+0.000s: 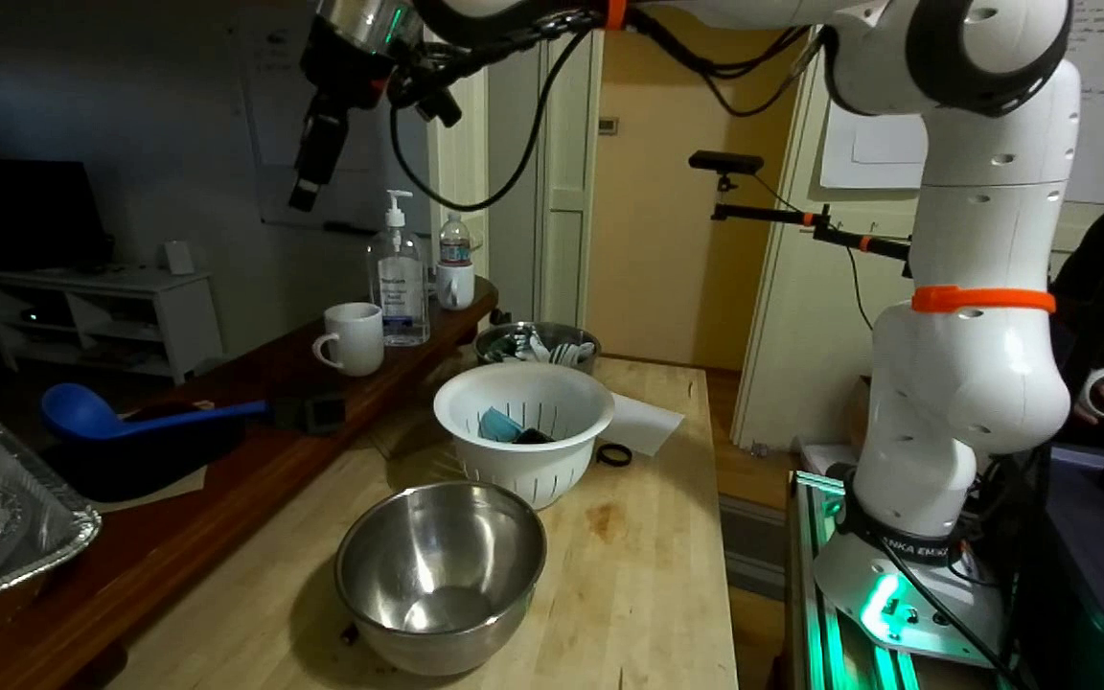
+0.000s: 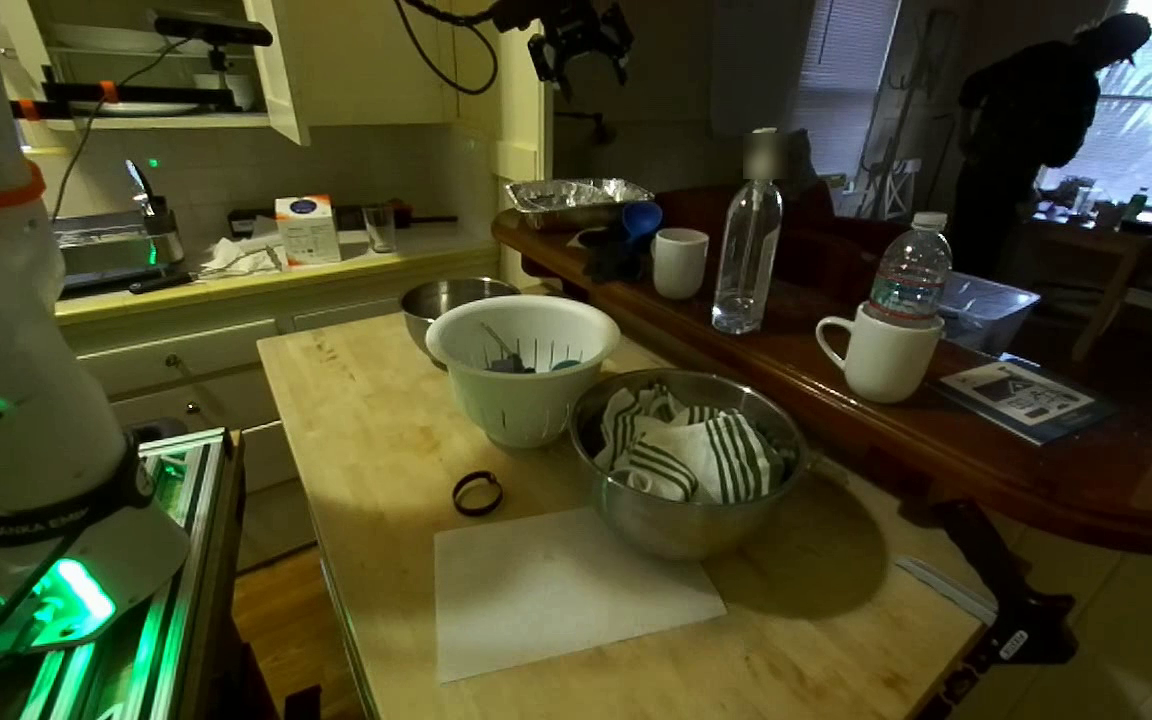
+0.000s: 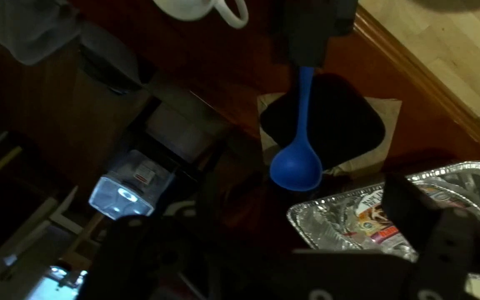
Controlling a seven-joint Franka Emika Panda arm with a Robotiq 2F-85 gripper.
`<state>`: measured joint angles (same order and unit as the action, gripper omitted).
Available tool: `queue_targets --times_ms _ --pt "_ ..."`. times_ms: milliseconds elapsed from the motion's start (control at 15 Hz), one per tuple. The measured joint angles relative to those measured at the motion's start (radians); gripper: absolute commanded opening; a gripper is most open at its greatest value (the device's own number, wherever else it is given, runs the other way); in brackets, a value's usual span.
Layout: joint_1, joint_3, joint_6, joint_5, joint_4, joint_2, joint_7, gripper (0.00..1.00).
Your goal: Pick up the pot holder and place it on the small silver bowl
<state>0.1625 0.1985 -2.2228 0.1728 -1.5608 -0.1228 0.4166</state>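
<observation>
The pot holder (image 3: pixel 348 121) is a flat black pad on a sheet of brown paper on the dark wooden ledge. Across it lies the blue ladle (image 3: pixel 296 166), in the wrist view and in an exterior view (image 1: pixel 97 417). The small silver bowl (image 1: pixel 389 546) stands upright on the light wooden table, its inside bare; the white colander partly covers it in an exterior view. High above the ledge hangs my gripper (image 2: pixel 593 82), clear of everything. In the wrist view its fingers (image 3: pixel 408 204) stand wide apart and hold nothing.
A foil tray (image 3: pixel 340 221) sits beside the pot holder on the ledge. Mugs (image 1: pixel 356 337) and a tall pump bottle (image 1: pixel 401 287) rise along that ledge. On the table stand the white colander (image 2: pixel 526 400) and a metal bowl (image 2: pixel 656 520) with striped cloths.
</observation>
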Motion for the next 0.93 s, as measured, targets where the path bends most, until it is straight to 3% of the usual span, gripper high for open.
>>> queue_targets --times_ms 333,667,933 --pt "0.042 0.038 0.105 0.002 0.233 -0.178 0.162 1.00" --pt "0.049 0.036 0.139 0.010 0.273 -0.205 0.177 1.00" --pt "0.113 0.036 0.200 0.023 0.360 -0.323 0.150 1.00"
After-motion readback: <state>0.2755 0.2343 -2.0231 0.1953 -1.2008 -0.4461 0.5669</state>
